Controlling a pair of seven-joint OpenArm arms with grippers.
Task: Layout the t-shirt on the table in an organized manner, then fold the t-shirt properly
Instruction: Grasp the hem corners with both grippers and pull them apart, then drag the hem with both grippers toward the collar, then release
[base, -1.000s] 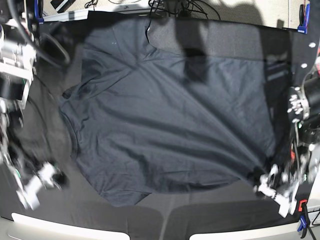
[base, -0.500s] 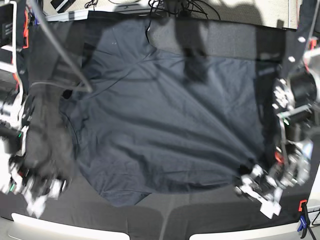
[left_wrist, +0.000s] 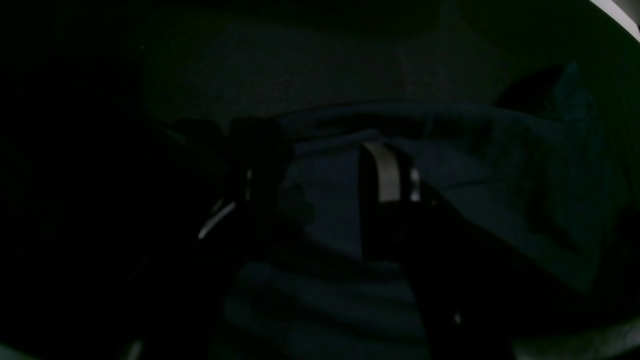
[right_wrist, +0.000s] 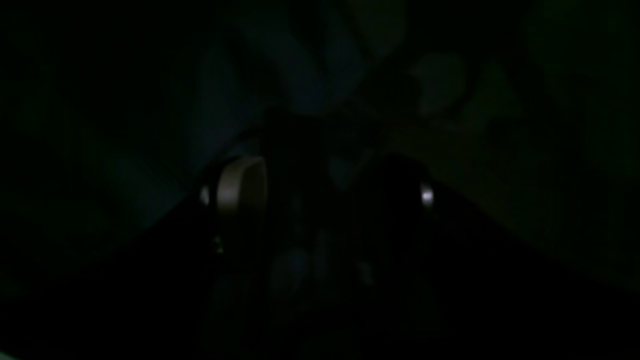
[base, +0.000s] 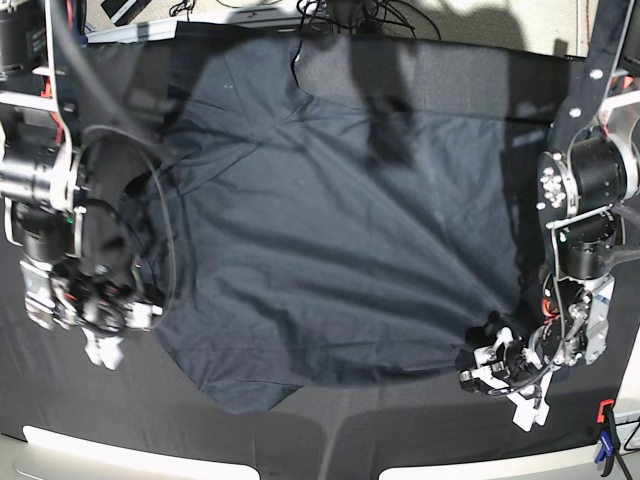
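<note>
My left pincer (base: 497, 372) sits low at the lower right of the base view, and in its wrist view its two dark fingers (left_wrist: 378, 200) stand partly apart with a bunched fold of the t-shirt (base: 330, 230) between them — I have the cloth by its corner. There the fabric rises in soft ridges, dim and bluish against the blacker ground.

My right pincer (base: 103, 340) hangs at the left edge of the base view, over the shirt's left border. Its wrist view is nearly black; two pale glints mark fingers (right_wrist: 240, 187) standing wide apart, and I cannot tell whether any cloth lies between them.

The t-shirt is spread across the middle of the table (base: 420, 430), filling most of the frame. It is smooth, dark charcoal with a blue cast, and long creases fan from the lower right corner up toward the upper left. One sleeve reaches the top left — the lower edge curves unevenly, with a flap jutting at the bottom left. The table's matte black covering shows along the bottom and right.
</note>
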